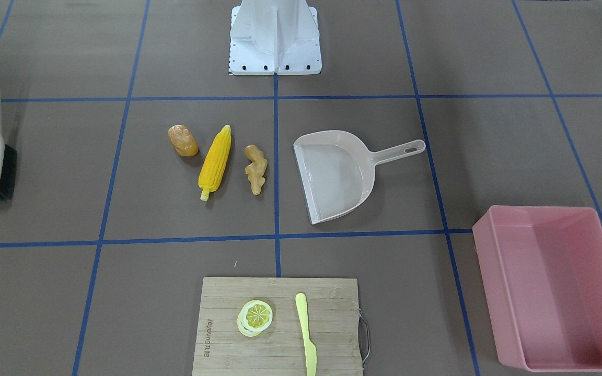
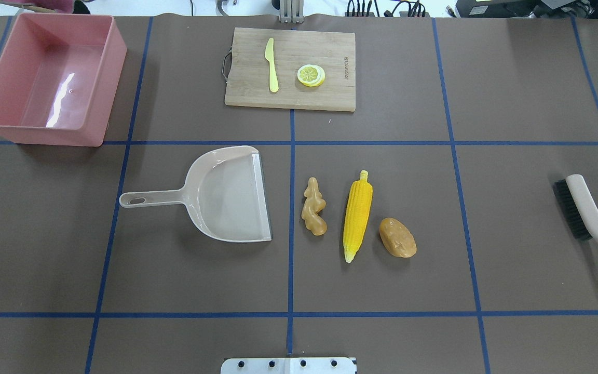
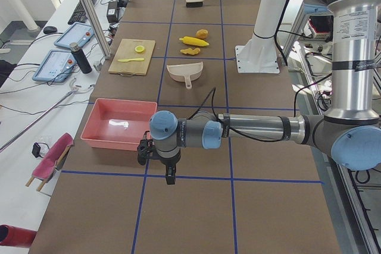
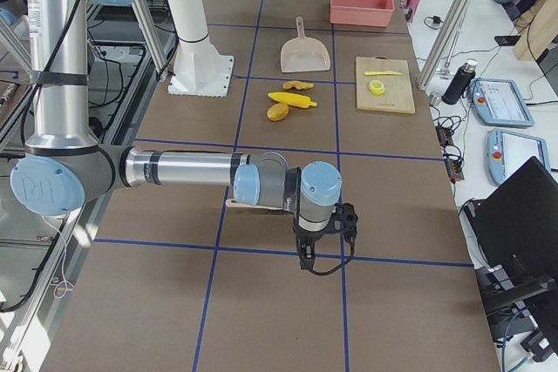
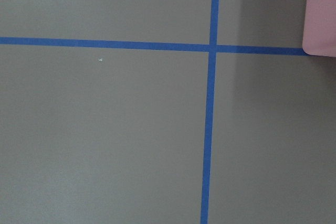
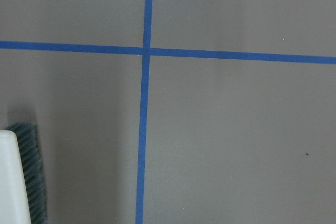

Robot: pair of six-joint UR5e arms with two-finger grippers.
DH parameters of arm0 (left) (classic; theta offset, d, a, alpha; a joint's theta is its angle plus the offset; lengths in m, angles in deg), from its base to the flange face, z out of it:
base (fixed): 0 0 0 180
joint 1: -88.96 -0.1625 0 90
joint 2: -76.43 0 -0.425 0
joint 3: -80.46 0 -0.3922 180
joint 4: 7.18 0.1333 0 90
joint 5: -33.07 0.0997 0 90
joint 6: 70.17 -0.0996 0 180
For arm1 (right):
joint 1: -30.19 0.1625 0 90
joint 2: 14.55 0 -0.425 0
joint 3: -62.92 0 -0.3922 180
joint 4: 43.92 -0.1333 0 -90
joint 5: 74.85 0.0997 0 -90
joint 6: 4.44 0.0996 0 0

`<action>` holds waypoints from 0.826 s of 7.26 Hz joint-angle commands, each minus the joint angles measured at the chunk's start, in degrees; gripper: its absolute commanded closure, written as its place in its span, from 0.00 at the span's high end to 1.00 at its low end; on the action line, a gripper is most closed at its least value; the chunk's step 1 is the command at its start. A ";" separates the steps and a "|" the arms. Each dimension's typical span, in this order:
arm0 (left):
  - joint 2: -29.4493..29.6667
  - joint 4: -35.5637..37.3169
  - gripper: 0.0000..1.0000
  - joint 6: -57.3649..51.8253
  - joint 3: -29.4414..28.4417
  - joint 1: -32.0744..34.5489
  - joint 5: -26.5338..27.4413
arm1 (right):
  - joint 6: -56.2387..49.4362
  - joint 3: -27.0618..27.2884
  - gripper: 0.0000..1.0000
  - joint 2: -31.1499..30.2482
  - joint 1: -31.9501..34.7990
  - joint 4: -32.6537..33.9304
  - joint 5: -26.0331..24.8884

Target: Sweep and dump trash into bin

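Note:
The trash lies in a row at the table's middle: a tan ginger root (image 2: pixel 313 206), a yellow corn cob (image 2: pixel 357 215) and a brownish-orange potato (image 2: pixel 397 237). The pink bin (image 2: pixel 44 134) stands at the far left corner; its corner shows in the left wrist view (image 5: pixel 321 14). My left gripper (image 3: pixel 169 176) hangs over bare table just outside the bin, far from the trash. My right gripper (image 4: pixel 305 260) hangs over the table's right end near the brush. Both show only in the side views, and both are open.
A beige dustpan (image 2: pixel 226 195) lies left of the ginger, mouth toward it. A hand brush (image 2: pixel 587 218) lies at the right edge and shows in the right wrist view (image 6: pixel 16 182). A cutting board (image 2: pixel 330 98) at the far side carries a lemon slice (image 2: pixel 311 75) and a knife (image 2: pixel 271 65).

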State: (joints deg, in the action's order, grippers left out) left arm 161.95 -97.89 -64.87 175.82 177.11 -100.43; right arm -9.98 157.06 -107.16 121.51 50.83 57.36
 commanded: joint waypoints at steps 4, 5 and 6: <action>0.00 0.00 0.99 -0.11 -0.09 0.09 -0.09 | -0.35 0.96 1.00 -2.12 0.00 -0.79 0.24; 0.00 0.00 0.99 -0.03 0.00 0.09 -0.09 | -0.53 1.05 1.00 -2.13 0.00 -0.79 0.33; 0.00 -0.09 0.99 -0.11 0.00 0.18 0.00 | -0.27 1.05 1.00 -2.13 0.00 -0.79 0.24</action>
State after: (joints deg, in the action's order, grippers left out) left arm 161.95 -97.91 -64.95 175.80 177.23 -100.50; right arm -10.34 158.07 -109.15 121.51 50.09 57.65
